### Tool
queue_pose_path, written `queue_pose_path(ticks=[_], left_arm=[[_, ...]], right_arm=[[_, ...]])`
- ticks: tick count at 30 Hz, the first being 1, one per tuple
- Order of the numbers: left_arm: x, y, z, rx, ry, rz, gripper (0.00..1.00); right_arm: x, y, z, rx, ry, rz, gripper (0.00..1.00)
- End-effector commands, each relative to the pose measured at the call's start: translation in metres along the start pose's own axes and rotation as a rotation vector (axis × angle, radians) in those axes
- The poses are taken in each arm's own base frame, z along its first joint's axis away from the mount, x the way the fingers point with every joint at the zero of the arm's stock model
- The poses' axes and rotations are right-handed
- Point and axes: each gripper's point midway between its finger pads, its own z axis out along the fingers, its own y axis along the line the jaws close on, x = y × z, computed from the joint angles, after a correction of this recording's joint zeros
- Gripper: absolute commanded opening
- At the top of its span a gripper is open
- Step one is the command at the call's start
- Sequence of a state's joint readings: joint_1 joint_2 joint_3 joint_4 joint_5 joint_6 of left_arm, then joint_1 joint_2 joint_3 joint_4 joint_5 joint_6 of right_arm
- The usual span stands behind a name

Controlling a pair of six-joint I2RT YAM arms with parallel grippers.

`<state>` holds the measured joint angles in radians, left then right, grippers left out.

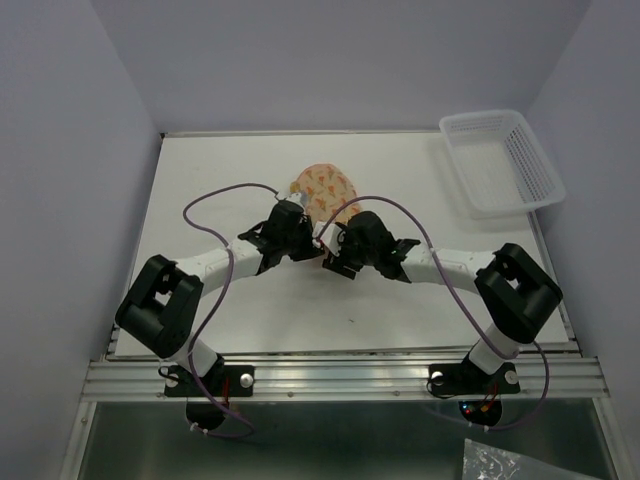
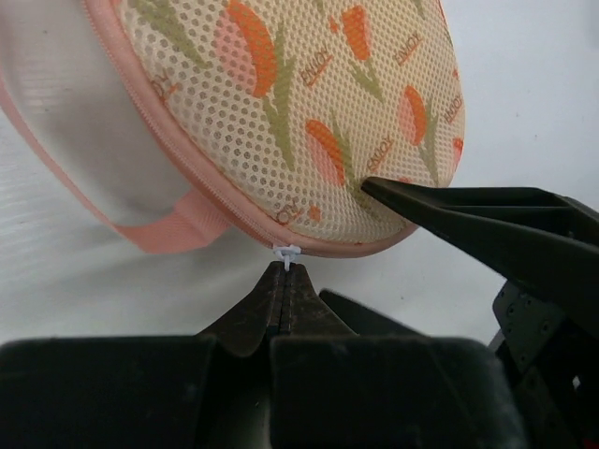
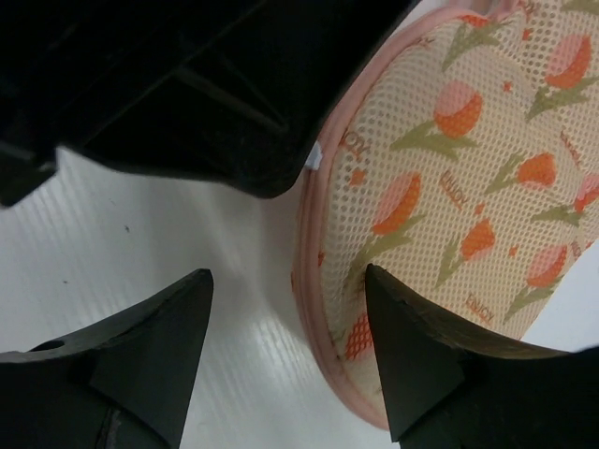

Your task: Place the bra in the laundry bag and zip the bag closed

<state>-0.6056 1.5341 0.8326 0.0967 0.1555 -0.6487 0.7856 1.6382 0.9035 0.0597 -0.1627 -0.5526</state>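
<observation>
The laundry bag [image 1: 325, 190] is a cream-peach mesh case with orange print and pink edging, lying mid-table; it also shows in the left wrist view [image 2: 309, 103] and the right wrist view [image 3: 459, 215]. Its lid looks down on its base. My left gripper [image 2: 284, 268] is shut on the small white zip pull [image 2: 285, 251] at the bag's near edge. My right gripper [image 3: 285, 281] is open; one finger [image 3: 402, 337] presses on the bag's top, the other [image 3: 164, 327] hangs over the table beside the rim. The bra is hidden.
A white plastic lattice basket [image 1: 500, 160] stands at the back right corner. A pink loop [image 2: 173, 229] sticks out from the bag's side. Both arms meet just in front of the bag [image 1: 320, 245].
</observation>
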Motion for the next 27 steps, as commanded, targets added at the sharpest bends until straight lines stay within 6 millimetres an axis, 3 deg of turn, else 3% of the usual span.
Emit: queue_pose_path(ticks=[1, 7, 11, 14, 19, 23, 27], left_arm=[[-0.009, -0.021, -0.008, 0.064, -0.027, 0.008, 0.00], [-0.005, -0.024, -0.010, 0.090, -0.008, 0.019, 0.00], [-0.003, -0.024, -0.007, 0.085, 0.006, 0.020, 0.00], [-0.006, -0.011, -0.001, 0.031, -0.004, 0.006, 0.00], [-0.027, 0.032, 0.001, -0.087, -0.043, -0.083, 0.00], [-0.060, 0.074, -0.001, -0.195, -0.113, -0.158, 0.00], [-0.080, 0.098, 0.001, -0.269, -0.151, -0.172, 0.00]], right_arm=[[-0.026, -0.028, 0.005, 0.098, -0.076, -0.056, 0.61], [-0.018, -0.034, 0.010, 0.151, -0.067, -0.065, 0.17], [-0.006, -0.036, 0.008, 0.182, -0.042, -0.082, 0.10], [-0.004, -0.039, 0.003, 0.206, -0.036, -0.090, 0.08], [0.001, -0.035, -0.004, 0.206, -0.035, -0.079, 0.07], [0.006, -0.026, -0.007, 0.177, -0.037, -0.084, 0.05], [0.009, -0.025, -0.011, 0.187, -0.031, -0.076, 0.05]])
